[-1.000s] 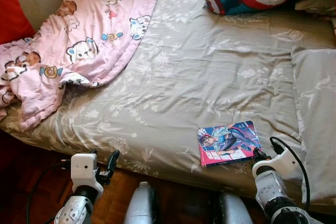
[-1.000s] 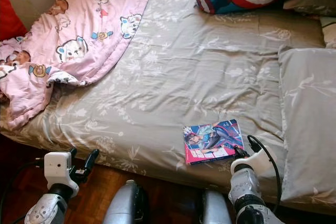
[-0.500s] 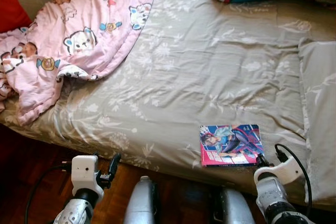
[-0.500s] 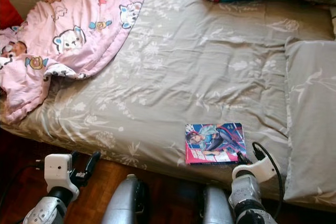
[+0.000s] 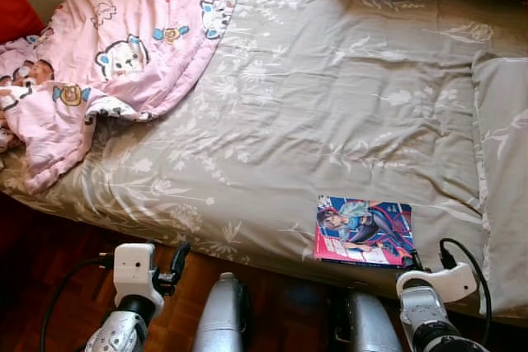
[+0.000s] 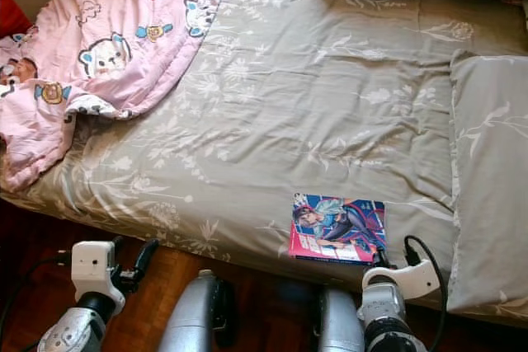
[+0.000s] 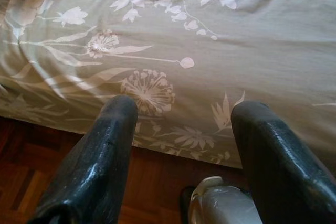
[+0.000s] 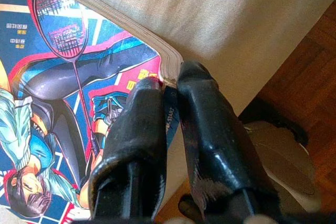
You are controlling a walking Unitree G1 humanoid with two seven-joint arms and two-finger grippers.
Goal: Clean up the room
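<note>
comic book (image 5: pixel 363 232) lies at the bed (image 5: pixel 330 113) edge, 5 o'clock in our head view; our right gripper (image 8: pixel 169 90) is clamped on its near corner, left gripper (image 7: pixel 181 145) spread apart, farther off.

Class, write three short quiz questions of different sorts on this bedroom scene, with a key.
1. True or false: the right tool pinches a corner of the book.
2. The pink blanket lies on the bed's: A) left side B) right side C) foot edge by the book.
3. Fill in: the left tool, fingers apart, hangs over the wooden ____.

Key: 1 true; 2 A; 3 floor.
</note>
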